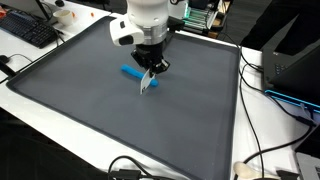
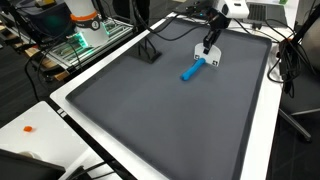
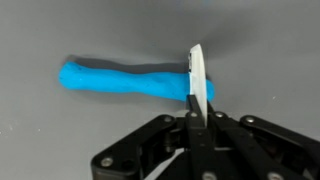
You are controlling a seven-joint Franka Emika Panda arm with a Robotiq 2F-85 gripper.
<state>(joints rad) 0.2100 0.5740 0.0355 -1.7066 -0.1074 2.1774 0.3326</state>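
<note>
A blue, roll-shaped object [image 1: 130, 71] [image 2: 192, 69] lies on the dark grey mat [image 1: 110, 125] [image 2: 160, 120]. My gripper [image 1: 152, 68] [image 2: 209, 50] [image 3: 193, 112] is shut on a thin white flat piece [image 3: 197, 72] and holds it upright on edge. In the wrist view the white piece stands at the right end of the blue roll [image 3: 120, 78], touching it or just above it. In both exterior views the white piece [image 1: 148, 84] [image 2: 214, 61] hangs below the fingers, right at the roll's end.
The mat has a raised dark rim on a white table. A keyboard [image 1: 28, 28] lies at the far left, and a black box [image 1: 295, 65] and cables stand on the right. A black stand [image 2: 150, 50] rests on the mat's far side, near a green board [image 2: 85, 40].
</note>
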